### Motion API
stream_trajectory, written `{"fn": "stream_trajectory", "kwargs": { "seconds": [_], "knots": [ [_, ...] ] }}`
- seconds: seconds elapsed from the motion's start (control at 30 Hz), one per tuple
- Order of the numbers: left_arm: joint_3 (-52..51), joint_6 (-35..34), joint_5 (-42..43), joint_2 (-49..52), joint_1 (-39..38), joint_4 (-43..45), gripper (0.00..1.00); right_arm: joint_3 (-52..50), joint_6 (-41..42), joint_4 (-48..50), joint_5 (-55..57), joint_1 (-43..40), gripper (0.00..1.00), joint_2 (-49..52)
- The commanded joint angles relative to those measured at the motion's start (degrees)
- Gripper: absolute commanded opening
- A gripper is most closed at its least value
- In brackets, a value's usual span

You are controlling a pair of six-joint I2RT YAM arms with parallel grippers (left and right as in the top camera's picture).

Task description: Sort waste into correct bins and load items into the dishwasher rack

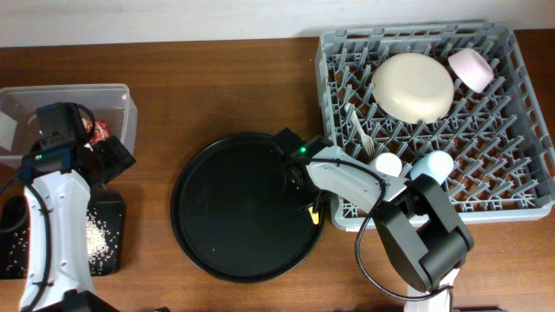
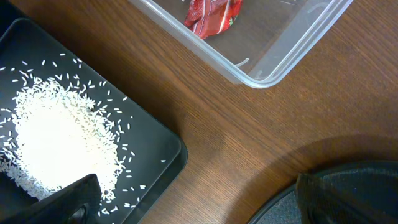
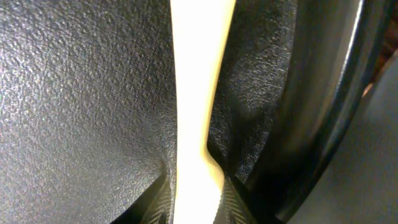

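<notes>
The right gripper [image 3: 198, 186] is narrowed onto the spoon [image 3: 198, 93], a fingertip pressed to each side of its pale yellow handle, at the right edge of the round tray [image 1: 234, 251]; the wrist view is too close to tell whether the spoon is off the tray or lying on it. The left gripper [image 2: 211, 205] is spread wide with nothing between its fingers, above bare table between the box [image 2: 273, 68], the black tray [image 2: 155, 143] and the round tray; the wrapper [image 2: 214, 15] lies in the box; the rice [image 2: 56, 143] is heaped in the black tray. In the rack [image 1: 520, 199] are the plate [image 1: 413, 85], the bowl [image 1: 471, 68], the fork [image 1: 360, 130], the white cup [image 1: 388, 164] and the blue cup [image 1: 433, 165], the two cups side by side near the front edge.
</notes>
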Motion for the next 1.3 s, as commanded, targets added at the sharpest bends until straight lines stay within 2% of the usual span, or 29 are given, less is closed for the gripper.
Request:
{"fn": "stream_trajectory", "kwargs": {
  "seconds": [0.0, 0.3, 0.4, 0.63, 0.93, 1.0, 1.27],
  "knots": [
    [0.46, -0.74, 0.17, 0.04, 0.09, 0.13, 0.99, 1.2, 0.33, -0.46, -1.05, -0.28, 0.24, 0.5],
    [0.46, -0.74, 0.17, 0.04, 0.09, 0.13, 0.99, 0.44, 0.81, 0.31, -3.04, -0.26, 0.25, 0.52],
    [0.46, -0.74, 0.15, 0.04, 0.09, 0.13, 0.99, -1.86, 0.81, 2.45, -4.09, -0.26, 0.34, 0.52],
    [0.46, -0.74, 0.17, 0.04, 0.09, 0.13, 0.99, -2.82, 0.81, 2.97, -4.09, -0.26, 0.33, 0.52],
    [0.48, -0.74, 0.15, 0.04, 0.09, 0.13, 0.99, -3.23, 0.79, -1.38, -0.81, -0.26, 0.33, 0.52],
    [0.46, -0.74, 0.15, 0.04, 0.09, 0.13, 0.99, -3.3, 0.79, -1.51, -0.83, -0.22, 0.28, 0.52],
    [0.46, -0.74, 0.15, 0.04, 0.09, 0.13, 0.99, -3.85, 0.76, -2.43, -1.03, -0.28, 0.27, 0.5]
  ]
}}
